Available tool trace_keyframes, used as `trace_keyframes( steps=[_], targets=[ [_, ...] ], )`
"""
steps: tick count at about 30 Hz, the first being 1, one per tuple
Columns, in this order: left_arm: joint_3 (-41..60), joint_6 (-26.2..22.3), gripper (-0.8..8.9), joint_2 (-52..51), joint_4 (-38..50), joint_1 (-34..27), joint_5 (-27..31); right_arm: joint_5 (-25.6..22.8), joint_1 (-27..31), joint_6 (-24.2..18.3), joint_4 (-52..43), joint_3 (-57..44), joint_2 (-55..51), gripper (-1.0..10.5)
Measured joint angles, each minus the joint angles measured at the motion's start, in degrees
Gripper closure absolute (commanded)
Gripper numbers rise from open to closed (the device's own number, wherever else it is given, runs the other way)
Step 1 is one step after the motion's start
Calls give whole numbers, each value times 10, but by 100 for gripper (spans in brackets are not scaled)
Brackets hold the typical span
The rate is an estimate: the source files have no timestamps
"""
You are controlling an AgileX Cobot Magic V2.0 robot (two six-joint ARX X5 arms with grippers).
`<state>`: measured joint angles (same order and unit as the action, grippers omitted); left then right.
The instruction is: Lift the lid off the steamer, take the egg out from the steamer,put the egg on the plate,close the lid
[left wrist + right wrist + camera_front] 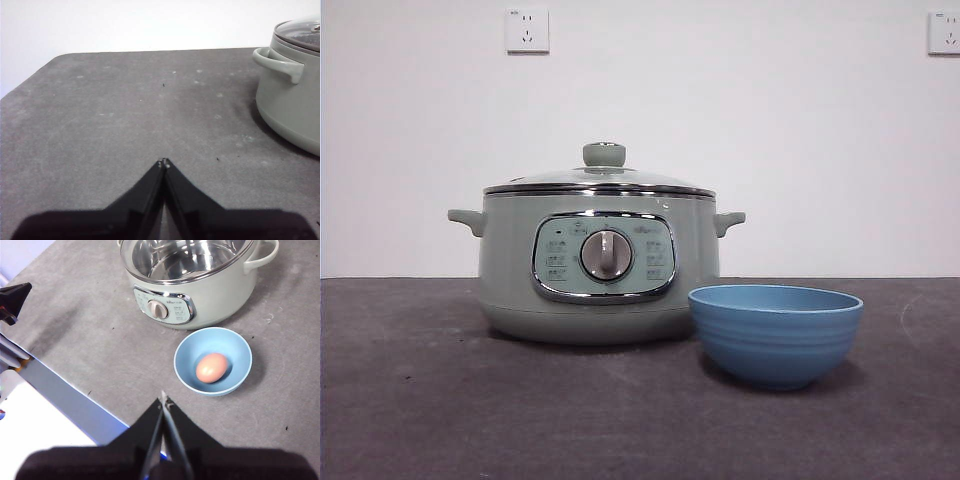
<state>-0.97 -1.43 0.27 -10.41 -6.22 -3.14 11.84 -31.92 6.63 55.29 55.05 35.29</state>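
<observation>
The left gripper [163, 163] has its two black jaws pressed together with nothing between them, low over bare grey table [125, 125], well apart from the large sage-green round electric steamer [290, 110], which that view cuts off at the edge. The right gripper [164, 399] is likewise closed and empty, held high and looking down, near the round blue ribbed bowl serving as the plate [235, 347]. The small brownish-orange egg [211, 367] lies inside it; from the front the rim hides it. The shallow clear glass lid [600, 180] with its green knob sits on the steamer. The plate stands just beside the steamer's front, apart from it. Neither arm shows in the front view.
</observation>
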Motion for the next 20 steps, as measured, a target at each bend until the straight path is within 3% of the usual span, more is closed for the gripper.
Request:
trace_keyframes(
  steps=[11,20],
  targets=[
    [0,0,816,0,0,0,0,-19,8,-16,-11,0,-8,946],
    [0,0,816,0,0,0,0,-32,161,-42,-175,-36,-103,946]
  ],
)
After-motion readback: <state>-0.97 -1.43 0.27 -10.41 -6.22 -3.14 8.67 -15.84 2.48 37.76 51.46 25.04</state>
